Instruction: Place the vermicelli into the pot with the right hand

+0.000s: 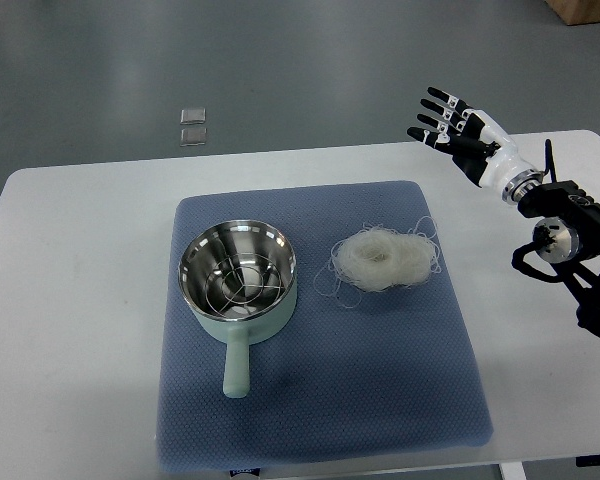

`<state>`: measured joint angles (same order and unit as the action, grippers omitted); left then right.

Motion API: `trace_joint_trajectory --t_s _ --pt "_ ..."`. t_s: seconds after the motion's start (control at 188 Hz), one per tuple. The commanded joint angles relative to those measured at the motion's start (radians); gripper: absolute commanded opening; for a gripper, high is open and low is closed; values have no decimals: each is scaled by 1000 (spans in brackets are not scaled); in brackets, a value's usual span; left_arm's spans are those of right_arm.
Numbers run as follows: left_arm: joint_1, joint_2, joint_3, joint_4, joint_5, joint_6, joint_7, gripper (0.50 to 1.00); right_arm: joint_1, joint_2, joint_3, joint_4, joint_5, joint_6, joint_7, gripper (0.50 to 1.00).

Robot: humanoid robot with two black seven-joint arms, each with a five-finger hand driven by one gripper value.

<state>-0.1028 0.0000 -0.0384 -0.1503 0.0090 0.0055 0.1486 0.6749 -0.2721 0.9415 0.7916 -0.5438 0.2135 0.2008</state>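
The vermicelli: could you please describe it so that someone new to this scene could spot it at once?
Start at the white table and find the blue mat in its middle. On the mat's right half, beside the pale green pot, lies the vermicelli. It is a loose, whitish, translucent nest of thin strands with stray loops, the only soft tangle there.

The pot [238,275] is shiny silver inside and pale mint green outside, handle too. The vermicelli [382,258] is a whitish, see-through tangle. Both lie on a blue-grey mat [380,380] (it has a tiny dotted weave). The table [80,300] is white. The floor [280,70] far off is grey. The right hand [458,132] is black and white with silver bits.
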Motion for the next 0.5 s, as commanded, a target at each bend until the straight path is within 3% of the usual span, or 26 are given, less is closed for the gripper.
trace_joint_trajectory --t_s 0.0,0.266,0.495 --pt "0 0 0 0 0 1 0 1000 14 -19 -33 1 -1 15 0 924" --pt "0 0 0 0 0 1 0 1000 97 -127 -178 46 -136 110 2 924" --pt "0 0 2 0 0 1 0 1000 290 -257 -406 123 -330 208 9 923"
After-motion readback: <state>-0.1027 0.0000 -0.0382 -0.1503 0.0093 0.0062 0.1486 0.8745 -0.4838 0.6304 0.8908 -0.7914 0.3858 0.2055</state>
